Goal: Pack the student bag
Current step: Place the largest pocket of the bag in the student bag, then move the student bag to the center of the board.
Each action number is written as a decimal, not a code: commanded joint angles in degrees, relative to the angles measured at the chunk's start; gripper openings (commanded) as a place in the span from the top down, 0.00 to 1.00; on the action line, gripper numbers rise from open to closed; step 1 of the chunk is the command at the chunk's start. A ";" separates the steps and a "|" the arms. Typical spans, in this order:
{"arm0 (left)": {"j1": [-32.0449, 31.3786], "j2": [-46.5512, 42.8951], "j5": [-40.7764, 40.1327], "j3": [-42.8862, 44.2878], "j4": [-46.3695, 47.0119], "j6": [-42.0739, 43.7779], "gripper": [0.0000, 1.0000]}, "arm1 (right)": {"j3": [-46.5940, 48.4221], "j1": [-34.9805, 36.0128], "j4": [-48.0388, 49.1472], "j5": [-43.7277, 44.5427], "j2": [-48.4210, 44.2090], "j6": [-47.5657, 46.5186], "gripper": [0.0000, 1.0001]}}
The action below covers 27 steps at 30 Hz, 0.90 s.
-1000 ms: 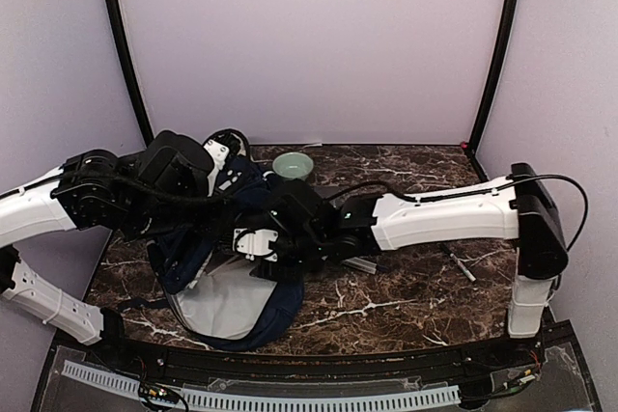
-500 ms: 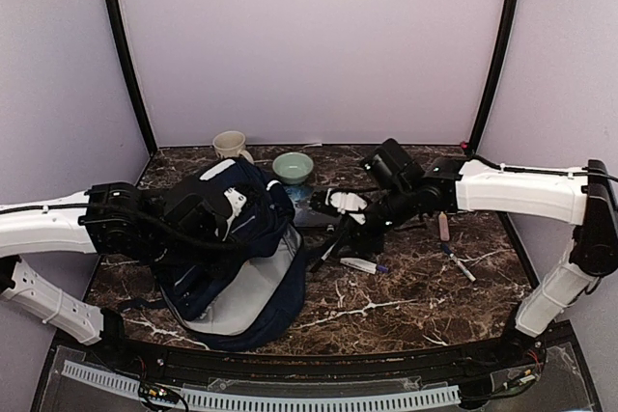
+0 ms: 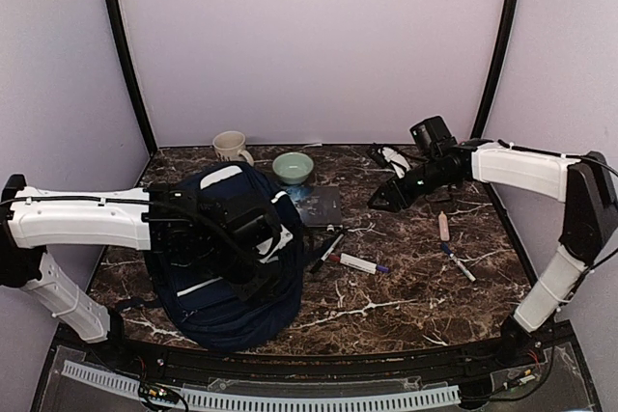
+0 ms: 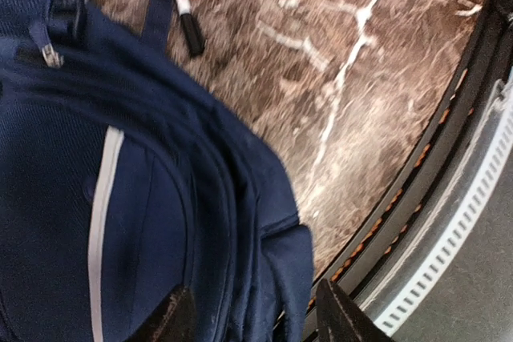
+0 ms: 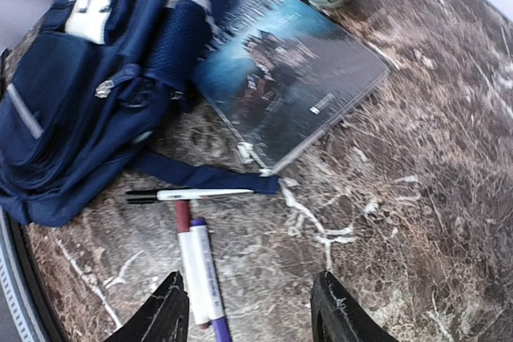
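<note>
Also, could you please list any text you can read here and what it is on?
No text reads clearly.
On the book: pale title lettering and a small white mark, both too blurred to read.
On the student bag: a white patch, no legible print.
On the markers: too small to tell.

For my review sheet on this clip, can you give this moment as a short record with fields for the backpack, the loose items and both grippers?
backpack: lying on the left side of the table
left gripper: open, over the backpack's near edge
right gripper: open, empty, right of the book
not packed: book, pen, markers, all beside the backpack
back of table: bowl, mug
</note>
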 commanded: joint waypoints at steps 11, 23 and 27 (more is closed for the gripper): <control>12.19 25.14 -9.40 30.34 15.29 2.39 0.33 | 11.38 -2.21 2.16 -3.81 19.36 10.17 0.48; 19.49 44.50 -11.11 40.67 26.00 -2.63 0.30 | 9.69 -2.32 3.35 -3.84 19.24 10.63 0.47; 22.81 46.96 -11.46 41.56 23.79 -5.75 0.30 | 8.63 -2.32 3.89 -3.79 19.04 10.53 0.47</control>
